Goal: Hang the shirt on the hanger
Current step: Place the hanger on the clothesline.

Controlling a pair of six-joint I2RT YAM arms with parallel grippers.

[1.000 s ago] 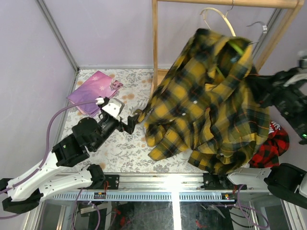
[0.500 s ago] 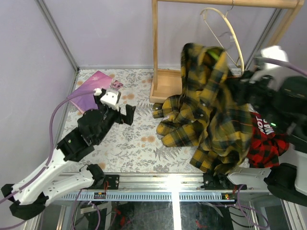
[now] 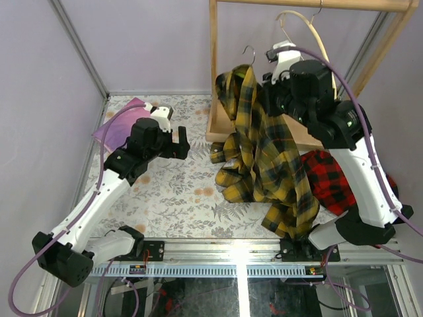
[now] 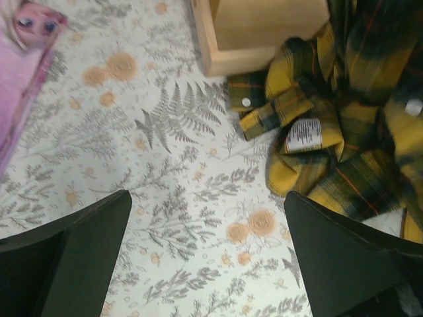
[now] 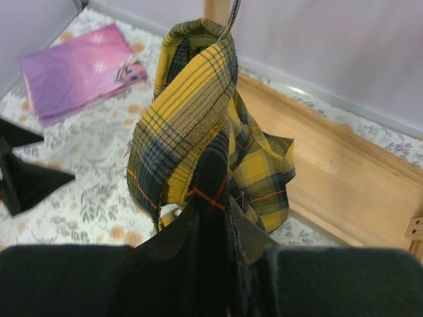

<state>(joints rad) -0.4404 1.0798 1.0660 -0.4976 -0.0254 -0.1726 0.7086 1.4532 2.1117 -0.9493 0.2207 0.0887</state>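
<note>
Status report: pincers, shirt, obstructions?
Left pincer open, empty. Right pincer shut on yellow-and-black plaid flannel shirt, lifted, tail on table. Silver metal hanger hook pokes out top. Wooden rack base beside it.

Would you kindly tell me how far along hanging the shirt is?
Partway: the shirt is bunched under the hanger hook, the hanger's arms hidden. The right gripper holds the fabric up; the left gripper is open, empty. Probably left: spreading the shoulders; cloth trails on the table.

The shirt (image 3: 264, 155) hangs bunched from the right gripper (image 3: 263, 99) beside the wooden rack (image 3: 213, 66) — lower folds pooled on the floral table (image 3: 172, 198). The hanger (image 3: 249, 51) shows only its silver hook above the collar. The left gripper (image 3: 178, 142) hovers to the left.
</note>
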